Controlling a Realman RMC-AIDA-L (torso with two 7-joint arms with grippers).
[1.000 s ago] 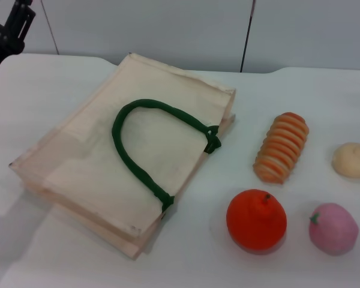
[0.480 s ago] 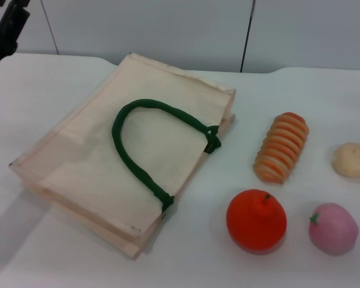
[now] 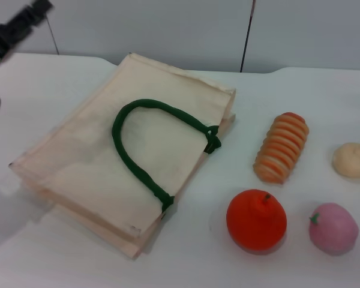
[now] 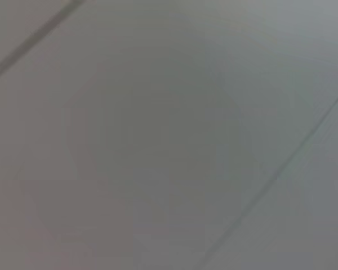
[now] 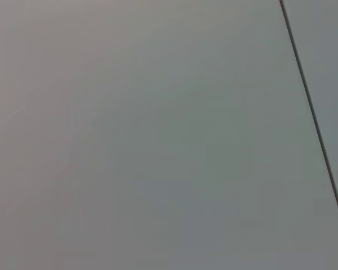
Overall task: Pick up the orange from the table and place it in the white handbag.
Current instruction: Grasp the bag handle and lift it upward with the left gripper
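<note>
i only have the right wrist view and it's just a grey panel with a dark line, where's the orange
Observer: The head view shows the orange resting on the table, ungrasped, near the front edge.
Operator: and the bag
Observer: The white handbag lies flat to the robot's left of the orange, apart from it, one green handle looped on top.
Operator: anything crowding the orange
Observer: A pink fruit sits just to its right, and a ribbed bread piece lies behind it.
Operator: any arm near
Observer: Only the left gripper, high at the far left corner.
</note>
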